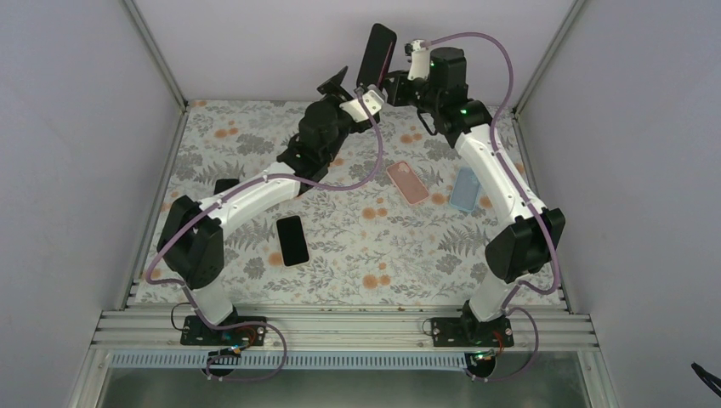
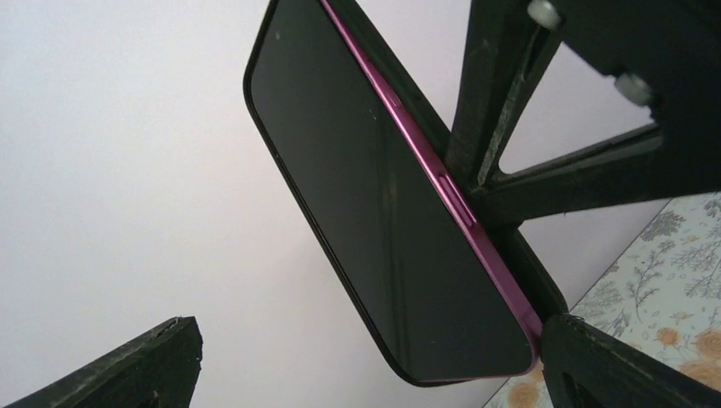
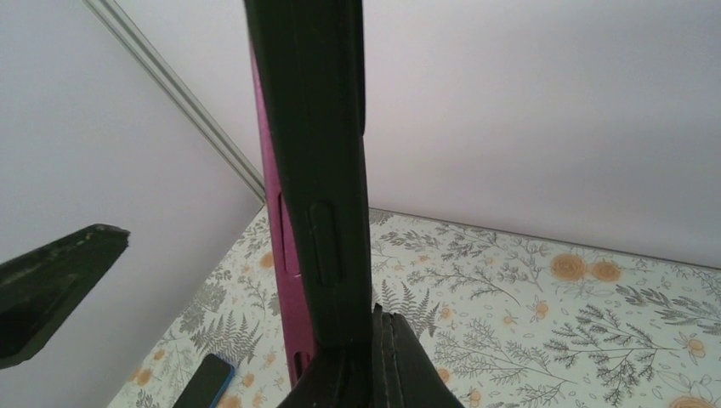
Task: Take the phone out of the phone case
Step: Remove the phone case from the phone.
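Observation:
High over the far edge of the table, the phone [image 1: 376,51] is held upright in its black phone case [image 3: 323,170]. Its magenta frame [image 3: 276,221] stands slightly proud of the case along one side. My right gripper [image 3: 378,357] is shut on the case's lower edge. The left wrist view shows the dark screen [image 2: 383,221] with the magenta edge and the case behind it. My left gripper [image 2: 371,340] is open and straddles the phone's lower end. One of its fingers [image 2: 612,365] sits right at the magenta corner and the other [image 2: 127,365] stands well apart.
On the floral table lie a pink case [image 1: 408,182], a light blue case [image 1: 464,189], a black phone [image 1: 292,240] and another dark item [image 1: 225,185] by the left arm. White walls with metal posts close in the table's sides and back.

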Robot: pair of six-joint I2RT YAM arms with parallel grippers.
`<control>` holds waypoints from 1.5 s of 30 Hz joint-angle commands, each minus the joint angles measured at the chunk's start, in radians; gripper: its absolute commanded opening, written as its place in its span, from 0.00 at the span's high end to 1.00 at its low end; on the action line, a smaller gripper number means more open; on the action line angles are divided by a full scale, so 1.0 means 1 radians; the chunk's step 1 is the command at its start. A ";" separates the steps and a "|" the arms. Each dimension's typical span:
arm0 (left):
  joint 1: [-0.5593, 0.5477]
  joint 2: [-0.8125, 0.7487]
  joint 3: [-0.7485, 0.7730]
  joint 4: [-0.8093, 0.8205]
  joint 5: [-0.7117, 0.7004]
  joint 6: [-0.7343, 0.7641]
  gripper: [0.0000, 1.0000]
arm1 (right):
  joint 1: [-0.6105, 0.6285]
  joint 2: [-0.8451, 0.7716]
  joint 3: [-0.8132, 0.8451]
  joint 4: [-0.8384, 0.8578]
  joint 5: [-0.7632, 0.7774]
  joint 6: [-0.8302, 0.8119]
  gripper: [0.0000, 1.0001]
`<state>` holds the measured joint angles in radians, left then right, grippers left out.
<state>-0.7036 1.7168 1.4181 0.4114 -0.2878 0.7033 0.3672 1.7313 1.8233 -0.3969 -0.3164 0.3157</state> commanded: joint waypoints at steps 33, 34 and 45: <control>-0.169 0.168 -0.197 1.195 -0.161 0.526 0.32 | 0.113 -0.040 -0.096 -0.041 -0.146 -0.123 0.97; -0.172 0.176 -0.194 1.201 -0.159 0.531 0.32 | 0.113 -0.038 -0.095 -0.045 -0.151 -0.123 0.97; -0.165 0.200 -0.127 1.097 -0.166 0.546 0.64 | 0.112 -0.058 -0.095 -0.103 -0.219 -0.158 0.97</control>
<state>-0.8272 1.9102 1.2079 1.4872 -0.6136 1.1492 0.4316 1.6611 1.7508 -0.3748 -0.5148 0.1734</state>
